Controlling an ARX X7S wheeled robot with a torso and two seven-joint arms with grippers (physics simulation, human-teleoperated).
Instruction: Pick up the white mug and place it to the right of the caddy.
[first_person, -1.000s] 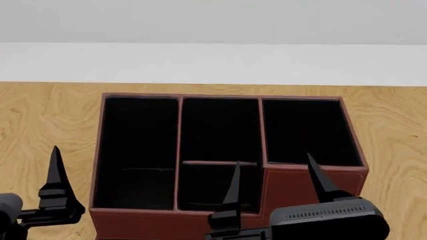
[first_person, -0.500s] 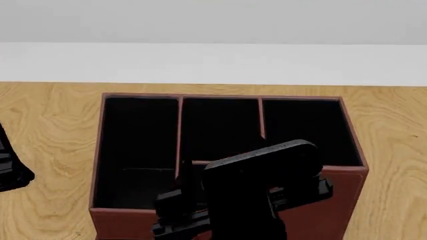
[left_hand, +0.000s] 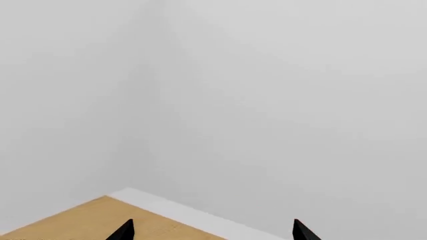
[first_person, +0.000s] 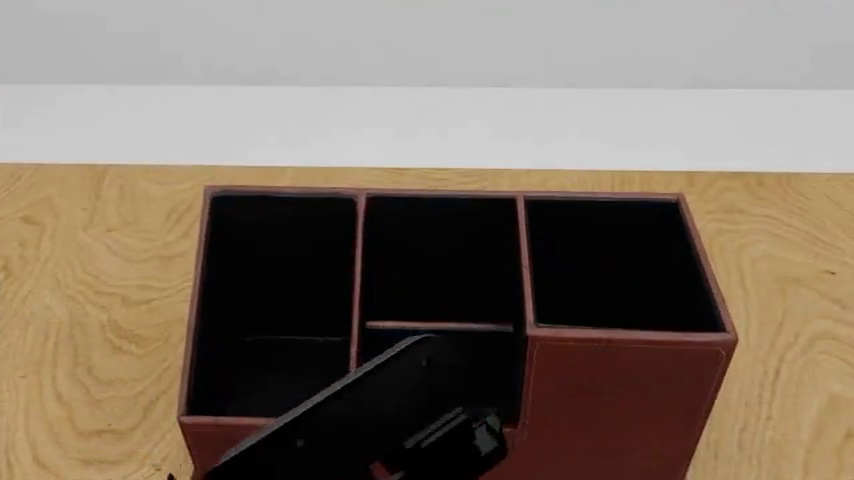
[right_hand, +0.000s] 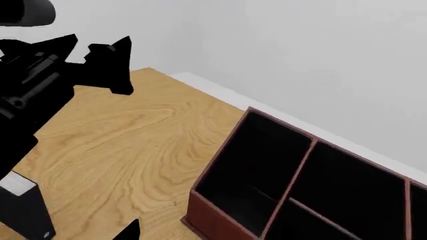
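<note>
Head view: right arm (first_person: 360, 425) pulled back towards the camera; left jaws spread, right's unclear

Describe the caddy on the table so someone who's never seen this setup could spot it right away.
On the wooden table, near its white back edge, stands the caddy: a large reddish-brown box, open on top. Thin reddish dividers split its black inside into compartments, and the front steps down lower than the back. It is the only box visible in the head view.

A reddish-brown caddy (first_person: 614, 385) with black compartments sits on a light, swirling wood-grain worktop (first_person: 94, 290) edged in white, against a pale grey wall (left_hand: 267, 100).
</note>
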